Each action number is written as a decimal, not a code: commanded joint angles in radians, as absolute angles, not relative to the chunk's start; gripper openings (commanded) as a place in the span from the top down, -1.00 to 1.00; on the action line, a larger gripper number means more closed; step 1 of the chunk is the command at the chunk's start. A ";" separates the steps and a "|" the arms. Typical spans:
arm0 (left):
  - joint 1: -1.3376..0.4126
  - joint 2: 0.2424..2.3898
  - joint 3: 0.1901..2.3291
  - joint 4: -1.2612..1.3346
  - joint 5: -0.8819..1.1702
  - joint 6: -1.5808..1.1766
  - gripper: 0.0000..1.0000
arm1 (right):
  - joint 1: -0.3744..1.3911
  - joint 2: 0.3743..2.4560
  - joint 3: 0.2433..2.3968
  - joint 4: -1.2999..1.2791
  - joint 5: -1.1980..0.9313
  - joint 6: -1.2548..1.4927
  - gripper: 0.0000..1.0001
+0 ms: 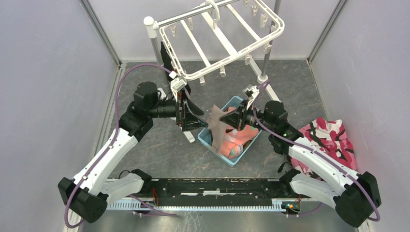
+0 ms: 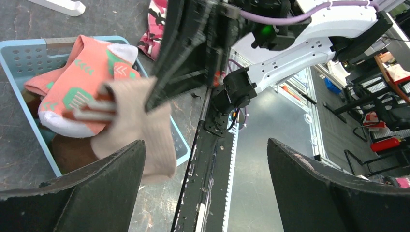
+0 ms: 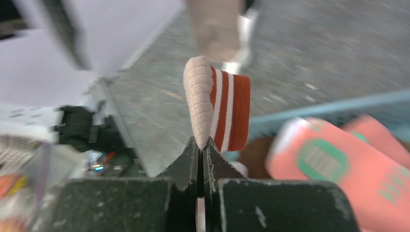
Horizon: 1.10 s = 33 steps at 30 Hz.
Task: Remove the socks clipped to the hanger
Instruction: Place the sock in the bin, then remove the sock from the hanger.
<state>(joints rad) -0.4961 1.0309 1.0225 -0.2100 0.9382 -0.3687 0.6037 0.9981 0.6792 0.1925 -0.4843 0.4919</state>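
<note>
1. My right gripper [image 3: 202, 145] is clamped on the banded sock [image 3: 217, 108] at its cuff. The sock hangs long axis down, over the basket's [image 1: 232, 161] edge.
2. Left gripper [image 2: 205, 145] gapes, empty — hanger [image 1: 212, 67] up behind both arms.

Dark grey marbled tabletop [image 1: 164, 150]. A light blue slatted basket [image 1: 209, 143] sits on it near the middle, turned at an angle. One white stand foot [image 1: 189, 137] lies just left of the basket; can't tell if they touch. A second white foot [image 1: 272, 93] is behind the basket, to its right. A pink-white-dark camouflage cloth heap [image 1: 333, 140] is right of the basket, apart from it. A black mounting rail [image 1: 217, 192] runs in front of the basket along the near edge.
</note>
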 commanded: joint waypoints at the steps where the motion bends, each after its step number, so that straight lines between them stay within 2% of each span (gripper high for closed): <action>1: -0.483 0.983 1.050 -0.297 0.920 -0.262 -1.00 | 0.546 0.992 0.687 -0.130 -0.250 0.343 1.00; 3: -0.482 0.975 1.051 -0.322 0.926 -0.242 -1.00 | 0.543 1.005 0.667 -0.186 -0.142 0.308 0.98; 4: -0.481 0.972 1.052 -0.337 0.926 -0.226 -1.00 | 0.544 1.013 0.659 -0.204 -0.103 0.299 0.81; 5: -0.480 0.970 1.057 -0.360 0.924 -0.206 -1.00 | 0.545 1.023 0.653 -0.214 -0.062 0.287 0.53; 9: -0.473 0.965 1.073 -0.409 0.907 -0.153 -1.00 | 0.543 1.035 0.685 -0.257 0.060 0.257 -0.15; 10: -0.470 0.964 1.074 -0.415 0.906 -0.150 -1.00 | 0.545 1.019 0.703 -0.268 0.102 0.254 -0.26; 12: -0.467 0.961 1.080 -0.429 0.905 -0.144 -1.00 | 0.546 0.971 0.738 -0.285 0.171 0.241 -0.35; 15: -0.457 0.960 1.107 -0.453 0.894 -0.123 -1.00 | 0.546 0.890 0.779 -0.276 0.237 0.225 -0.35; 20: -0.411 0.974 1.201 -0.494 0.877 -0.109 -1.00 | 0.566 0.866 0.732 -0.014 0.008 0.203 -0.69; 25: -0.326 0.996 1.303 -0.607 0.923 -0.095 -1.00 | 0.689 1.053 0.733 0.358 -0.112 0.151 -0.96; 29: -0.185 1.009 1.332 -0.659 1.061 -0.088 -1.00 | 0.786 1.311 0.879 0.536 -0.153 0.114 -0.96; 33: -0.102 1.006 1.355 -0.676 1.101 -0.081 -1.00 | 0.806 1.514 0.987 0.751 -0.212 0.163 -0.96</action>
